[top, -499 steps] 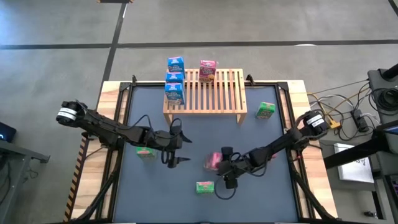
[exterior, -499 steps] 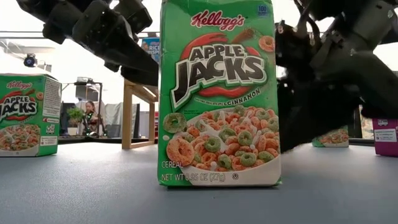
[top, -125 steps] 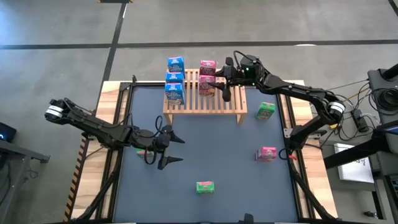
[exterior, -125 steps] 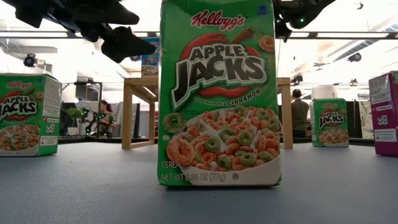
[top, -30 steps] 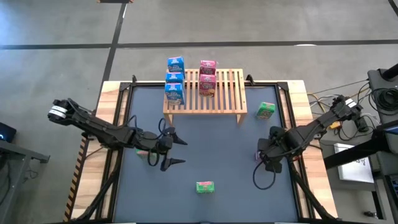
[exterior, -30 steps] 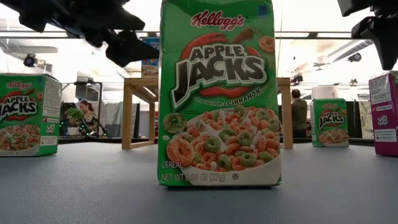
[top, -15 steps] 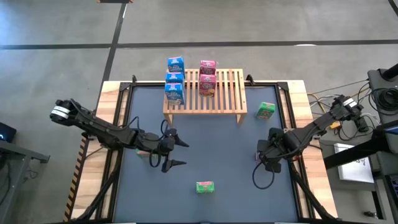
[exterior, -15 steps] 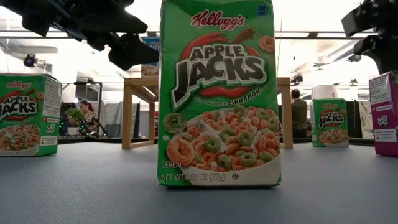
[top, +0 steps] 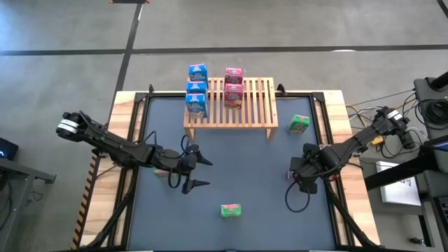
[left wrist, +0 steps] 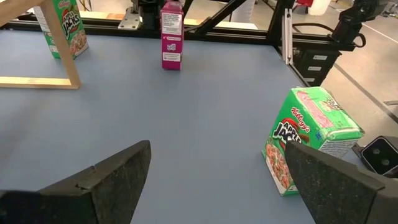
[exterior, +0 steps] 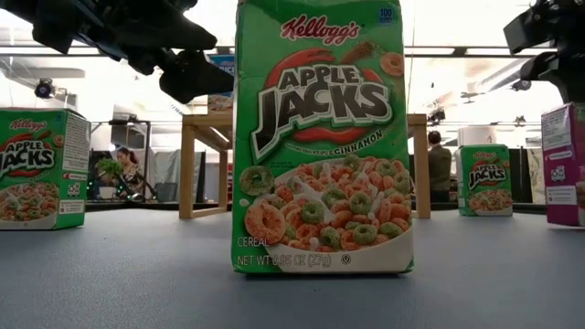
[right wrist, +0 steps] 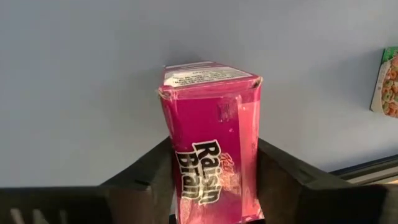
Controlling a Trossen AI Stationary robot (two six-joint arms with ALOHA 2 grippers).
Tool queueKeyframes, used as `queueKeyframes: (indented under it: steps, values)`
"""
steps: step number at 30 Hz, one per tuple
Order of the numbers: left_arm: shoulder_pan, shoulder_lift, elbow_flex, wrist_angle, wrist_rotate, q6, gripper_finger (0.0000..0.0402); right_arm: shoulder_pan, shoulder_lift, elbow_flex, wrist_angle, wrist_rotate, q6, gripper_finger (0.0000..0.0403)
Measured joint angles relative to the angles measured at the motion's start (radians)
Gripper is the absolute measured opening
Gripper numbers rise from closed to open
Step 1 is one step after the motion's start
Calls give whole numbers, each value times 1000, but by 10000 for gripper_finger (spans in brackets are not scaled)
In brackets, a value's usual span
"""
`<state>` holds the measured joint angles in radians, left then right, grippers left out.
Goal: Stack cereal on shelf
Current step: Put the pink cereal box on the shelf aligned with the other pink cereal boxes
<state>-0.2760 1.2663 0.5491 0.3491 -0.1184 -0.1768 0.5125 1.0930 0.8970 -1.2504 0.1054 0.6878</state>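
Note:
The light-wood shelf [top: 241,112] at the table's far side carries three blue cereal boxes [top: 197,89] and two pink ones [top: 234,85]. A third pink box [right wrist: 211,124] stands upright on the table near the right edge, and my right gripper [right wrist: 211,165], pointing down, is shut on it. Green boxes stand by the shelf's right leg [top: 299,124], near the front edge [top: 231,209] and under my left arm [top: 162,171]. My left gripper [top: 194,171] hangs open over the table's left half, with nothing between its fingers. My right gripper pinches the pink box between its two fingers [right wrist: 146,174], which lie against two opposite side walls at the box's top end [right wrist: 177,165]. The fingers come from above, pointing down. The box stands upright with its bottom [exterior: 565,223] on the table.
The near green box [exterior: 320,137] fills the middle of the low view. In the left wrist view it stands off to one side of the open fingers [left wrist: 311,140], with bare tabletop ahead. A black frame rail [top: 325,133] runs along the table's right edge, close to my right arm.
My right gripper has moved up and across to the pink box by the table's right edge.

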Motion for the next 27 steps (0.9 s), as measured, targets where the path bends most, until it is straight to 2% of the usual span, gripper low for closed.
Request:
queueKeyframes:
  steps: [8,14,21,27]
  values:
    - [0,-1,0,-9,0,0,354,0,-19,97,0,5,4,134]
    - [0,-1,0,-9,0,8,354,-2,-11,247,1,125,-26,137]
    - [0,-7,0,-57,-1,8,354,-64,27,428,13,240,-165,138]
    - [1,-61,0,-136,-5,8,354,-204,99,528,114,233,-403,136]
